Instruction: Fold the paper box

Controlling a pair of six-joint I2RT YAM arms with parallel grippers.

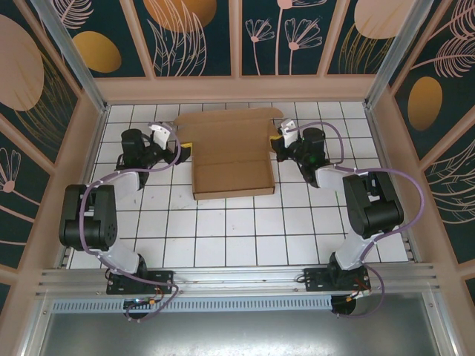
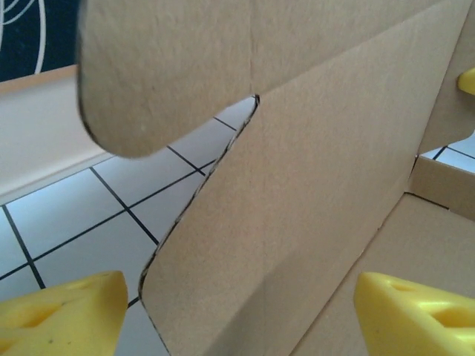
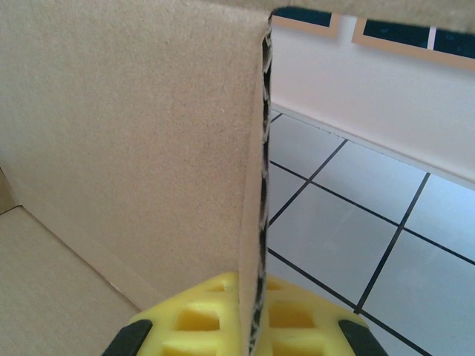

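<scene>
Roughly halfway, I judge: the paper box (image 1: 234, 159) sits between both arms on the white tiled floor (image 1: 223, 230), its near wall folded up. At its left side the left gripper (image 2: 237, 319) stands spread, yellow fingertips (image 2: 59, 311) astride an upright wall with a rounded tab. At its right side the right gripper (image 3: 256, 319) pinches the wall's raw corrugated edge. Beyond, the matte brown lid panel lies unclosed.
</scene>
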